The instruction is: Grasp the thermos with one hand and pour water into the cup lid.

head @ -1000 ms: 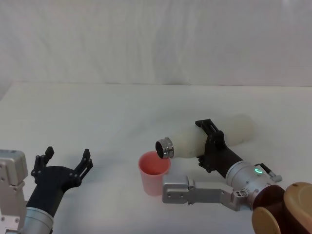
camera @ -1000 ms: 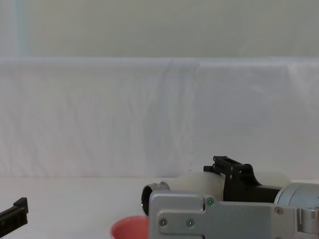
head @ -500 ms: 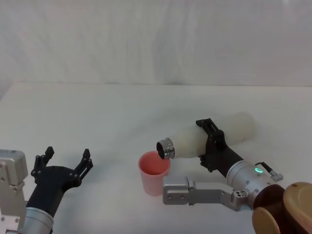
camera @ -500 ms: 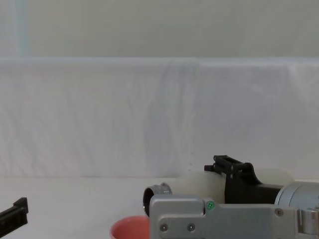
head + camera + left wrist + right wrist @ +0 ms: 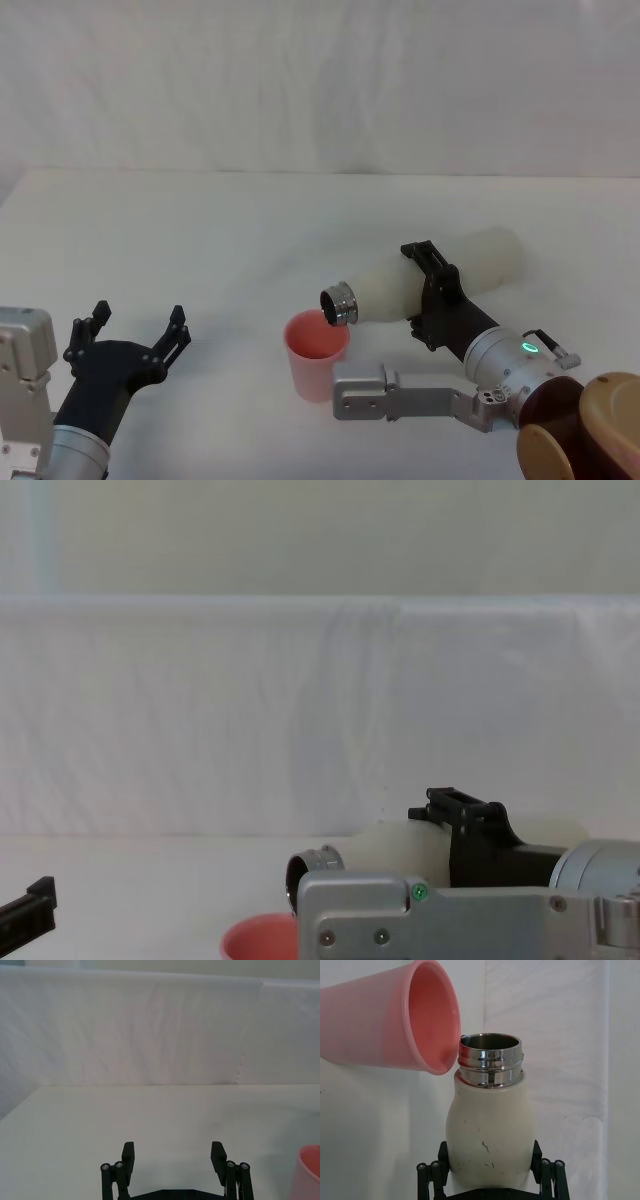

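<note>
Thermos [image 5: 440, 276] is already off the counter [image 5: 200, 240] and tipped way over, lying nearly level in the air with its steel neck [image 5: 339, 303] pointing toward the robot's left and dipped slightly. From the head view the open mouth sits right at the far-right edge of the cup lid [image 5: 316, 352], just above the rim. The right wrist view shows it best: the neck's lip is just beside the pink rim, and I can't tell if they actually touch.

The right gripper [image 5: 432, 292] is pinching the thermos around the middle of its body, one finger on each side, so the grasp part looks done. The tilt looks mostly done too.

What I can't see is any water. No stream shows at the mouth, and the inside of the cup lid looks dry as far as I can make out, though a thin trickle would be hard to spot. So my guess is the pour itself is what's left, probably needing a bit more tilt, then setting the thermos upright again.

The left gripper [image 5: 130, 343] is parked low on the robot's left, well apart from the cup lid, fingers spread and holding nothing.
</note>
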